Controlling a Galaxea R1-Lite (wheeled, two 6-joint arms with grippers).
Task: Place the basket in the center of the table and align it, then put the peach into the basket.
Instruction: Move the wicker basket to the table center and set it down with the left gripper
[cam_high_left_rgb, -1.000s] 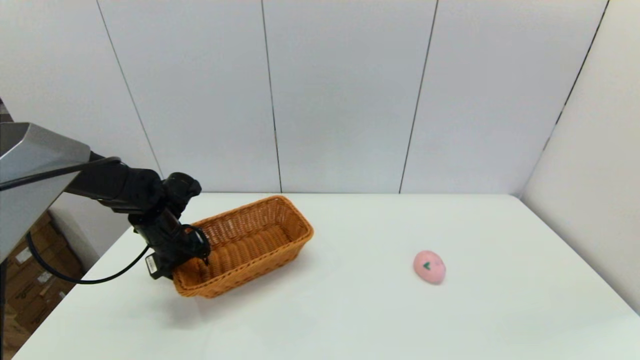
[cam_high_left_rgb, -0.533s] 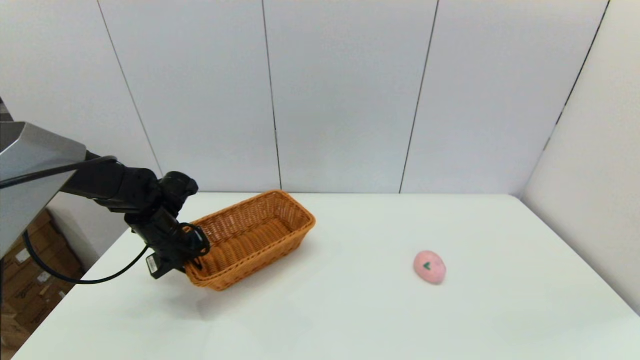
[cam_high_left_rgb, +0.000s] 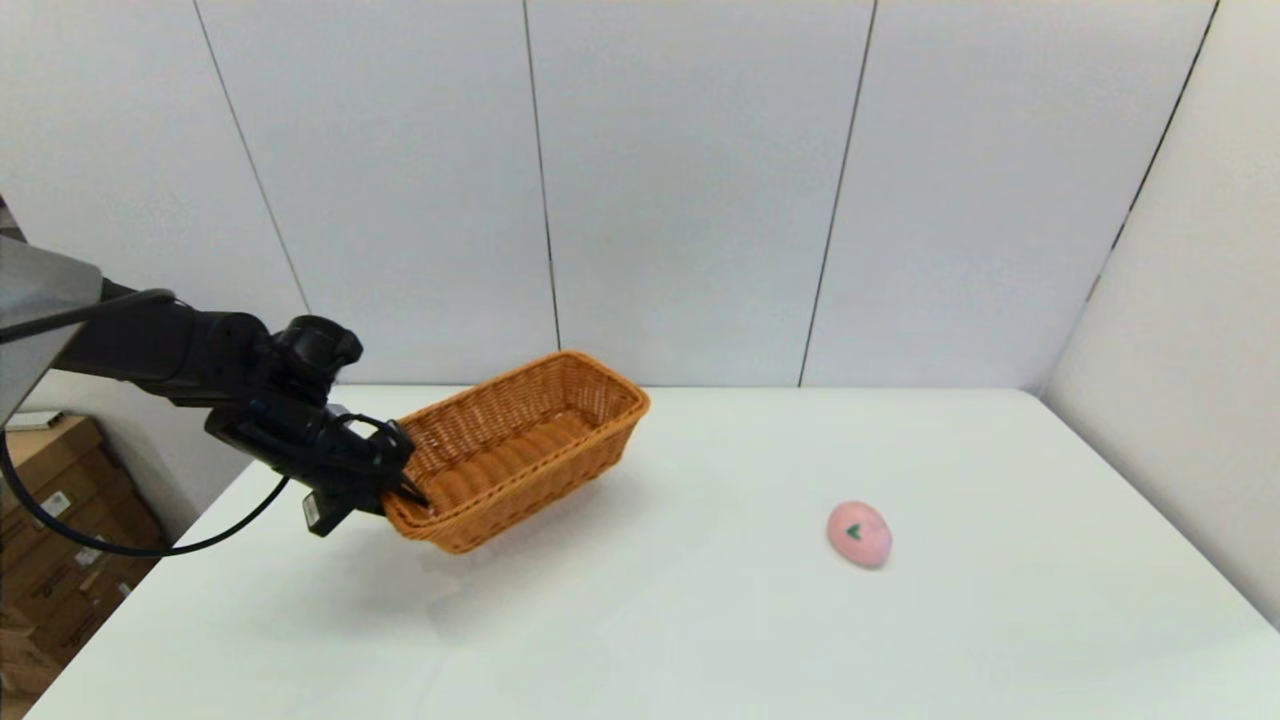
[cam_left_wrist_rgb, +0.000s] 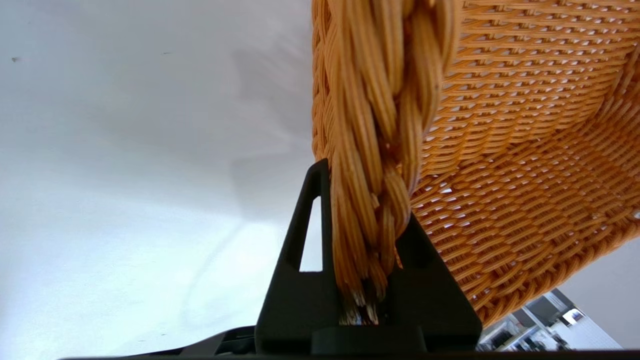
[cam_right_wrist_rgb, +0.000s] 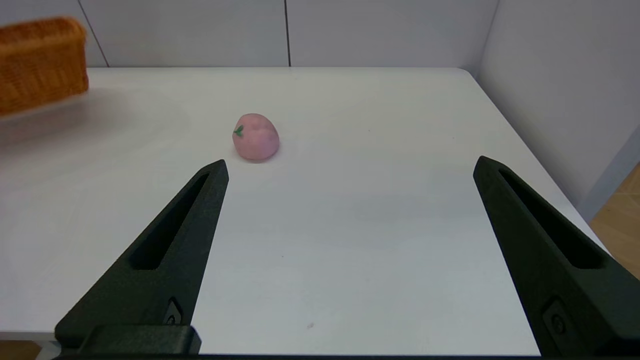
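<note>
From the head view, you had the left gripper (cam_high_left_rgb: 398, 492) clamped on the basket (cam_high_left_rgb: 520, 445) rim at 9 o'clock, lifted off the table (cam_high_left_rgb: 700, 620) to carry it centreward. In the left wrist view, its 2 fingers (cam_left_wrist_rgb: 300, 240) pinched the braid. In the right wrist view, the right gripper (cam_right_wrist_rgb: 350, 167) waited spread wide, the peach (cam_right_wrist_rgb: 255, 136) at 11 o'clock, likely for later.

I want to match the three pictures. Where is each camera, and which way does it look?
Head view: high on the robot, looking forward and down at the table; left arm and left hand show, holding the basket.
Left wrist view: behind the left hand, shut on the basket rim.
Right wrist view: low at the near edge, over the open right hand toward the peach.
Head and right wrist views share basket and peach.
</note>
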